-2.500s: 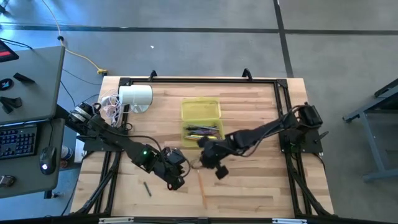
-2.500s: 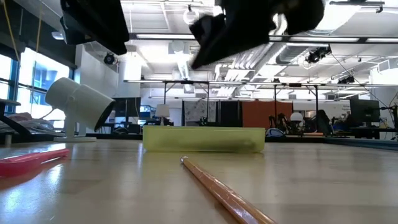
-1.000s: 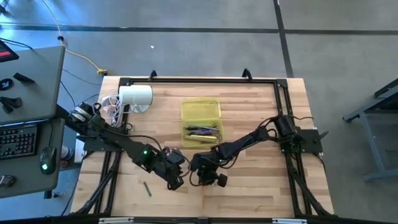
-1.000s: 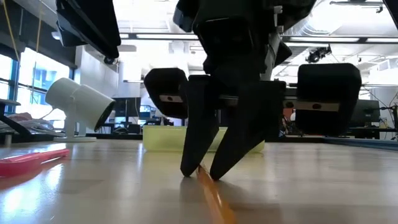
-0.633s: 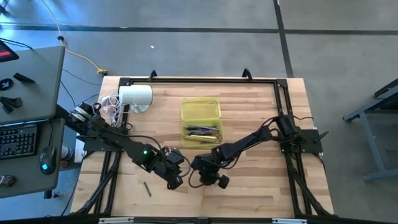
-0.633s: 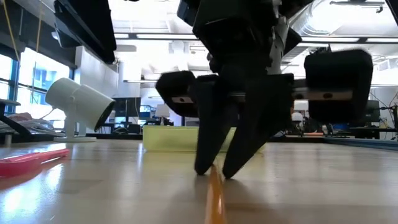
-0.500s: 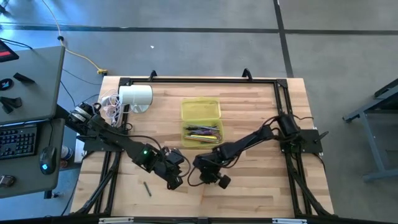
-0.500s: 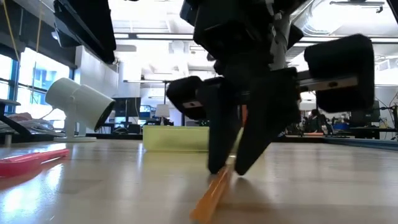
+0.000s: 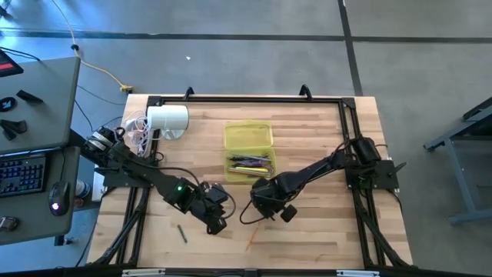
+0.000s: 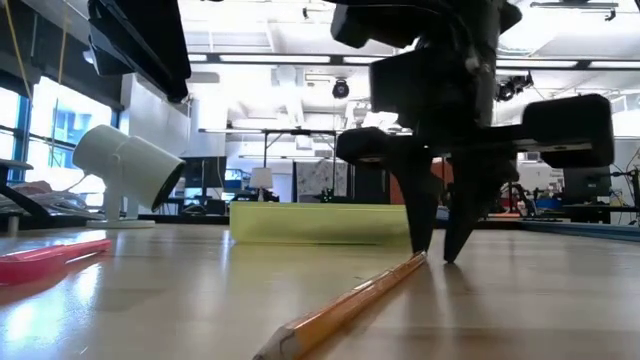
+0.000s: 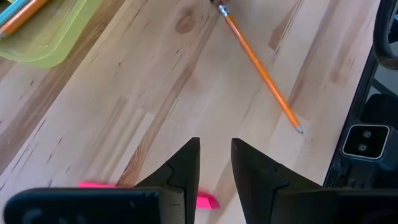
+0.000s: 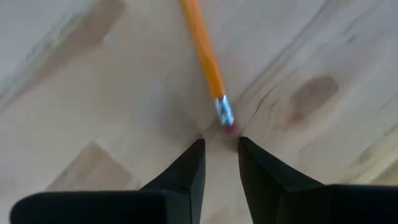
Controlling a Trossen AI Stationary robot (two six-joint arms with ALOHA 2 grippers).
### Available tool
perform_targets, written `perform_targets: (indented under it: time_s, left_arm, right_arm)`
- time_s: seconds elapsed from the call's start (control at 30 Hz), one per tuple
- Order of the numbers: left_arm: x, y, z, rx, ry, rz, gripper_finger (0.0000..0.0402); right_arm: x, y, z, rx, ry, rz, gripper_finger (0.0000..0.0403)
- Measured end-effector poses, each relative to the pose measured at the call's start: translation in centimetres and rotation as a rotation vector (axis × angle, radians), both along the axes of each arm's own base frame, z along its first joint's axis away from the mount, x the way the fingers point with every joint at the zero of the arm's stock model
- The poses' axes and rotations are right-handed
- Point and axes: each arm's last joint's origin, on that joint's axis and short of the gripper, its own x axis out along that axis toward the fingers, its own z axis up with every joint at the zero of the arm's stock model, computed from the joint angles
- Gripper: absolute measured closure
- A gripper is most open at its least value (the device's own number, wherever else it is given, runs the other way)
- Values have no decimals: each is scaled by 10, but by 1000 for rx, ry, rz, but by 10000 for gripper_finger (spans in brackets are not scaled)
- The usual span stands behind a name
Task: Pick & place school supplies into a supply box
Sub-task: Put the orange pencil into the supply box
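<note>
Bright, even overhead light washes the wooden table from above, with only soft, short shadows beneath the arms. At table height the ceiling light strips and left windows blow out, turning the arms into black silhouettes; the near orange pencil tip is soft. The right wrist picture is slightly blurred throughout.

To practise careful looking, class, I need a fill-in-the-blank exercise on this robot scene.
The long orange wooden pencil lies flat on the pale wooden ___. Its ___ end points at the right hand, whose fingers stand slightly apart. The left hand hangs above a ___ pen. Missing words: table; eraser; pink.
</note>
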Motion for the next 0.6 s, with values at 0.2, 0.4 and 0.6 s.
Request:
perform_targets:
  time_s: [0.2,0.4,0.6]
  left_arm:
    - [0,0,0,-6,-5,6,275]
    - [1,0,0,-18,-6,23,275]
    - [2,-1,1,-26,-20,23,275]
  right_arm:
    - [-1,0,-2,-16,-15,15,321]
    - [2,10,2,-32,-74,93,321]
    - [4,13,3,-66,-113,149,321]
